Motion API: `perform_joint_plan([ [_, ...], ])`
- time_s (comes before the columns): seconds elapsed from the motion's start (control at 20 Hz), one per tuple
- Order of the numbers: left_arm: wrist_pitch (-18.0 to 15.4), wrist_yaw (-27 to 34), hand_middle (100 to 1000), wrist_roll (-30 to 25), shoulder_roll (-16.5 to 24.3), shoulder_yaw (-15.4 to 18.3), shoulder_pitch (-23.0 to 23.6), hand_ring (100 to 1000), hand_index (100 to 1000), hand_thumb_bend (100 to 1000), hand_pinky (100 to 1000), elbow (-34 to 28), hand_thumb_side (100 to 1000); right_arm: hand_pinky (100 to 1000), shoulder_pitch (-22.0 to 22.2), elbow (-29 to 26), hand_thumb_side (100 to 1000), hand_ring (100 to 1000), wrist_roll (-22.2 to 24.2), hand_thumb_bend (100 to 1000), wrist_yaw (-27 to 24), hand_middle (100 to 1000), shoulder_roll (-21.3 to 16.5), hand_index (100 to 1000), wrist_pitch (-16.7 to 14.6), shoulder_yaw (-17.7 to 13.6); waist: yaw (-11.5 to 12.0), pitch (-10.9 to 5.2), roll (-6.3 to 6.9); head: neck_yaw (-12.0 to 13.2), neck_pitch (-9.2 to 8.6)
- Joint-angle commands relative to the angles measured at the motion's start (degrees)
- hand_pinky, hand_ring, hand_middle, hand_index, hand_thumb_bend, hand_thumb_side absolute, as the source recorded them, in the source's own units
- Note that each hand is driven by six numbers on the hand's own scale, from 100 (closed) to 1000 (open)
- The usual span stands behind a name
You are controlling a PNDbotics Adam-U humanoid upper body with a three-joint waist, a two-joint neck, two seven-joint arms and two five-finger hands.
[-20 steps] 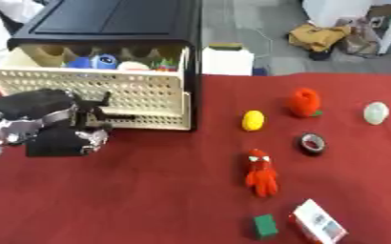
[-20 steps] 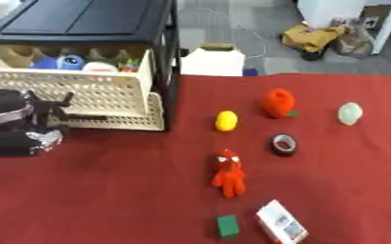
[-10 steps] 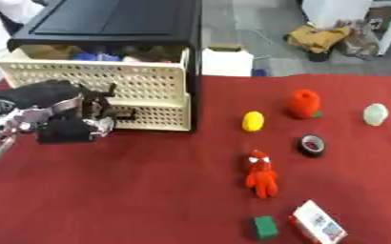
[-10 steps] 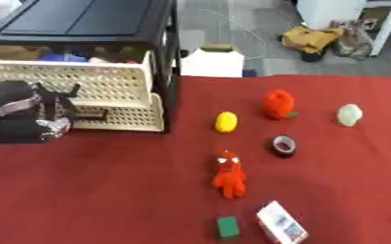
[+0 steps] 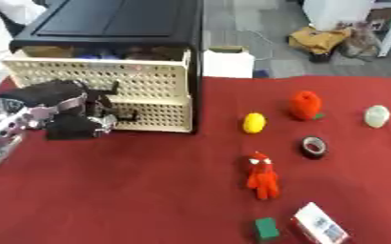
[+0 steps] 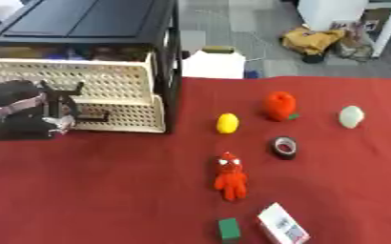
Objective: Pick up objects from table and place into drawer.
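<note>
Left hand (image 5: 69,112): I see my black and silver hand at the far left, against the front of the cream perforated drawers; its fingers are bent toward the lower drawer's front, but I cannot tell whether they grip anything or only touch it
Drawer unit (image 5: 107,28): a black cabinet at the back left of the table
Upper drawer (image 5: 98,74): cream, perforated, pulled out a little; dim shapes lie inside that I cannot make out
Lower drawer (image 5: 153,114): cream, perforated, right beside my fingers
Table (image 5: 149,190): covered in dark red cloth
White box (image 5: 227,62): behind the table edge, just right of the cabinet
Yellow object (image 5: 254,122): small and oval, near the drawers' right side
Red figure toy (image 5: 262,175): lying on the cloth, in front of the yellow object
Green block (image 5: 266,228): near the front edge, beside the card pack
Card pack (image 5: 320,229): white and red, flat, at the front edge
Tape roll (image 5: 313,147): dark ring, between the red figure and the pale ball
Red fruit (image 5: 305,105): tipped over, behind the tape roll
Pale ball (image 5: 376,116): farthest right, well apart from my hand
</note>
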Motion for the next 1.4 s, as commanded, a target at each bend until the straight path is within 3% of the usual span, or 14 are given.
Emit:
perform_joint_plan([
  [0.05,-0.1,-0.5,482,0.6,0.1,0.2,-1.7,430,895,100,347,1.4,1000,600,-0.4,-0.8,926,689,0.3,100,-0.3,557,-0.5,761,0.0,-0.6,-0.1,-0.92,0.03,0.2,-0.82],
  [0.8,-0.6,-0.9,393,4.1,-2.5,0.1,-3.5,326,927,100,280,6.9,1000,600,-0.4,-0.8,919,684,0.7,100,-0.6,555,-0.1,761,0.2,-0.8,-0.3,-0.88,0.01,0.4,-1.26],
  [1.1,-1.1,-0.5,408,4.3,-2.7,-0.2,-3.0,336,935,100,293,6.3,1000,601,-0.3,-0.8,921,684,0.9,100,-0.6,555,0.0,762,0.4,-0.8,-0.4,-1.17,-0.15,0.4,-1.21],
  [1.2,-1.5,0.4,416,3.2,-2.6,-0.5,-2.3,345,919,100,298,5.2,1000,602,-0.3,-0.8,921,685,0.9,100,-0.7,556,-0.1,762,0.4,-0.9,-0.3,-1.32,-0.21,0.4,-1.01],
  [1.4,-3.5,3.5,449,-0.1,-2.4,-0.7,0.2,408,759,100,339,0.2,1000,603,-0.3,-0.8,925,686,1.1,100,-1.1,557,-0.3,763,0.3,-0.9,-0.2,-1.76,-0.45,0.0,-0.46],
])
